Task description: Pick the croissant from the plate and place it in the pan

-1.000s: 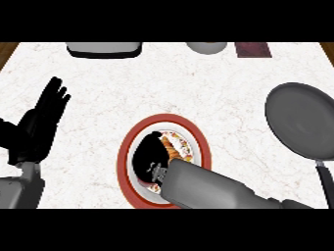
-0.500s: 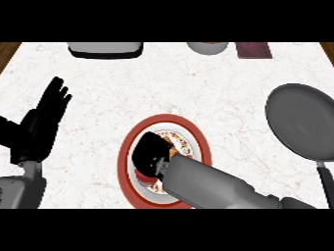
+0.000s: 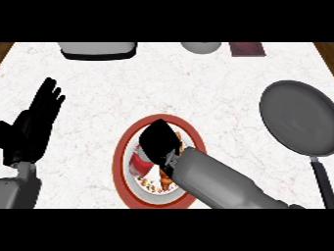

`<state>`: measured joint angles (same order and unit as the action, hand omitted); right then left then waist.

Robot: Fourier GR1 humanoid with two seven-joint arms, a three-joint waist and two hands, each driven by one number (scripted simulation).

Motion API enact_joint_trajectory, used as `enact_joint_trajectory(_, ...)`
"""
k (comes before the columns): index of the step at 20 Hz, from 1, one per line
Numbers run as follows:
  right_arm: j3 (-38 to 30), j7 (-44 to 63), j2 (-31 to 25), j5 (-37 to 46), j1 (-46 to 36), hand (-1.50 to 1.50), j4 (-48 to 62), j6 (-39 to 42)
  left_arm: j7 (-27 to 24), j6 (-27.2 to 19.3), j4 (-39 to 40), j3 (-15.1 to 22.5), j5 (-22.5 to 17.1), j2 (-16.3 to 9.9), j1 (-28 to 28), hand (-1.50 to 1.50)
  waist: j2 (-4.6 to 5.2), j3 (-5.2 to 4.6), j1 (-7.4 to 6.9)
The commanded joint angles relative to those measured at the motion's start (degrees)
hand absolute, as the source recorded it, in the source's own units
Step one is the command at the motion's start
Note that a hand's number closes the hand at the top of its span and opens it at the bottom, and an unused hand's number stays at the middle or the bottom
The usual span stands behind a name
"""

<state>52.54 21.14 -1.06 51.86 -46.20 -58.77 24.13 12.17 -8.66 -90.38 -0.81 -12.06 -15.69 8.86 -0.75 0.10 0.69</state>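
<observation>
While the right hand [image 3: 157, 143] covers the red-rimmed plate [image 3: 123, 147], finger state hidden, golden-brown croissant [image 3: 163, 182] bits and a red item show.

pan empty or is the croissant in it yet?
Empty. The pan at the right shows only its bare grey inside. The right hand is over the plate, where the croissant partly shows.
</observation>
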Motion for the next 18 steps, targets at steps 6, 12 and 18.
enact_joint_trajectory(6, -17.9, 26.4, -4.4, 3.7, 4.3, 1.50, -12.7, -17.7, 1.0, -0.7, -0.8, -1.7, -0.6, -0.6, -2.7, 0.00, -0.93, -0.08, 3.18)
enact_joint_trajectory(12, -17.1, 36.7, -9.6, 11.5, 4.2, 1.50, -32.9, -11.7, -1.4, -1.2, 0.5, -0.2, 1.5, 1.0, -1.7, 0.00, -0.37, -0.14, 2.32)
enact_joint_trajectory(18, -22.7, 41.9, -10.2, 12.0, 6.6, 1.50, -46.8, -0.9, 0.1, 0.4, -0.1, -0.8, 1.0, 0.5, 0.4, 0.00, 0.44, -0.12, -0.05)
